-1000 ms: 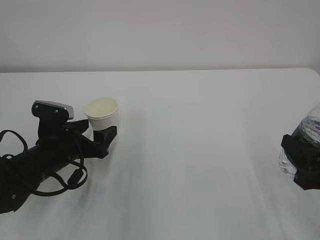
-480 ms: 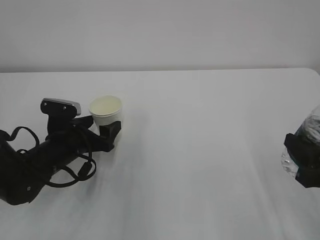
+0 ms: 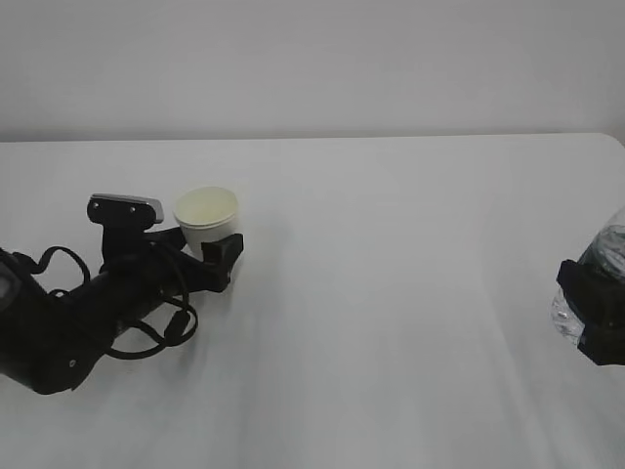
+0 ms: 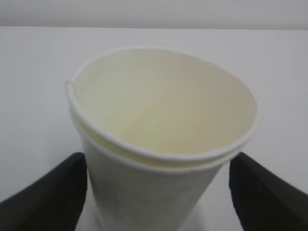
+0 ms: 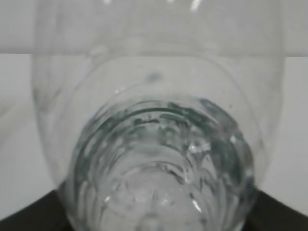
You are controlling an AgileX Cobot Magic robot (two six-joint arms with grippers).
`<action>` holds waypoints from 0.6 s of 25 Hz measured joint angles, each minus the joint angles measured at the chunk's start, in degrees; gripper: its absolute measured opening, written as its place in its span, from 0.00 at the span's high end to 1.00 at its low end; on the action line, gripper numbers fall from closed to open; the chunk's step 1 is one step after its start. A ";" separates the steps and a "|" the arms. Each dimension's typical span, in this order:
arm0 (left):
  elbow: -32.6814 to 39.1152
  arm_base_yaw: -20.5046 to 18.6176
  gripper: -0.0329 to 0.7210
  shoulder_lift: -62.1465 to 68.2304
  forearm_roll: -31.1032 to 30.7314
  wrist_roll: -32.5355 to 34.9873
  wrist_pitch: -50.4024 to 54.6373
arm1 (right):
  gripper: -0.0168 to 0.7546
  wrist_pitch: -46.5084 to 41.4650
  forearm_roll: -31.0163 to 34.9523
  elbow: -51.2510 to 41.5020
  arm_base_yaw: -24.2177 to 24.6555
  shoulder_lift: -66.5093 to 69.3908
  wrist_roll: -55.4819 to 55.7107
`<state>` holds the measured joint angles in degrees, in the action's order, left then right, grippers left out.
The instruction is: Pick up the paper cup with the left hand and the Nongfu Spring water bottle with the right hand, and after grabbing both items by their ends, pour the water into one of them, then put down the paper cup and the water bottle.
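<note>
Exterior view, item status as I read it: paper cup (image 3: 206,221) upright on the table (image 3: 391,293), left hand (image 3: 210,262) spread wide around its base without gripping; right hand (image 3: 591,318) clamped on the Nongfu Spring water bottle (image 3: 601,278) at the right edge; approach to the cup apparently underway.

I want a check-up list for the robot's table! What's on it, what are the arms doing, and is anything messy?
Surface: white table, bare apart from the job's things.
Paper cup: upright on the table, pale yellow inside, looks empty in the left wrist view.
Water bottle: clear and ribbed, at the far right edge, partly out of the exterior view.
Clutter: nothing seen.
Left gripper: fingers stand wide on both sides of the cup, gaps showing.
Right gripper: closed around the bottle.
Cables: black loops hang along the left arm, off the cup.
Surroundings: plain pale wall behind.
</note>
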<state>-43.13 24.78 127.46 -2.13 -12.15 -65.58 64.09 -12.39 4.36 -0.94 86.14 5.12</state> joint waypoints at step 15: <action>-4.85 0.00 0.05 2.61 0.00 -0.20 0.00 | 0.42 0.00 0.13 0.00 0.00 0.00 -0.27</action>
<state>-47.98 24.78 130.07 -2.13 -12.35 -65.58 64.09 -12.26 4.36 -0.94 86.14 4.85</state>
